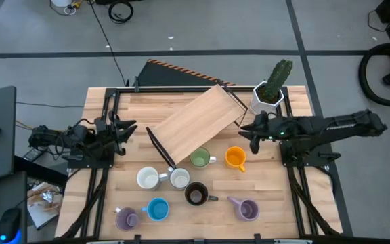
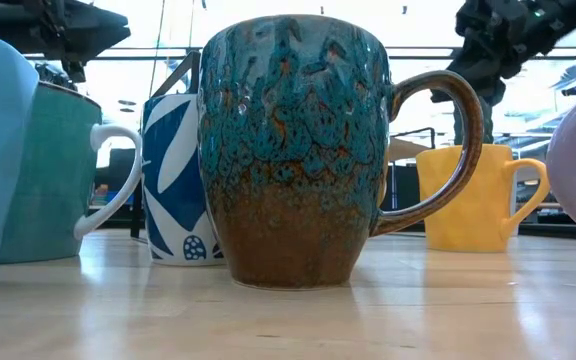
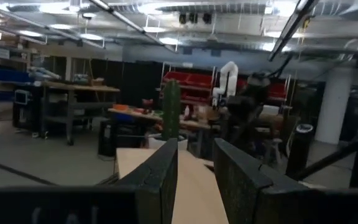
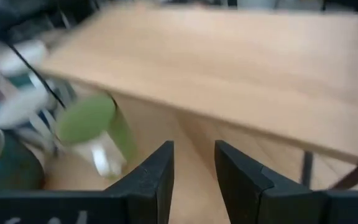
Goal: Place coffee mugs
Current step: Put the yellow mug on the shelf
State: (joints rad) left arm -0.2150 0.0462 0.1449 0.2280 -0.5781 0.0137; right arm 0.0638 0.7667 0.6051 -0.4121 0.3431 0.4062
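- The wooden worktop (image 1: 276, 203) carries eight mugs across its near half.
- Far row: green mug (image 1: 200, 159) and orange mug (image 1: 235, 158) side by side.
- Next row: two white mugs (image 1: 147, 179) (image 1: 179, 178), close together, just left of the dark brown mug (image 1: 196, 194).
- Nearest: a purple mug (image 1: 126, 218) beside the blue mug (image 1: 157, 209); another purple mug (image 1: 247, 209) off to the right.
- A tilted wooden board (image 1: 198, 123) lies mid-worktop; a potted cactus (image 1: 271, 91) stands at the far right.
- Left pincer (image 1: 128, 129) hovers at the left edge, right pincer (image 1: 247, 131) beyond the orange mug.
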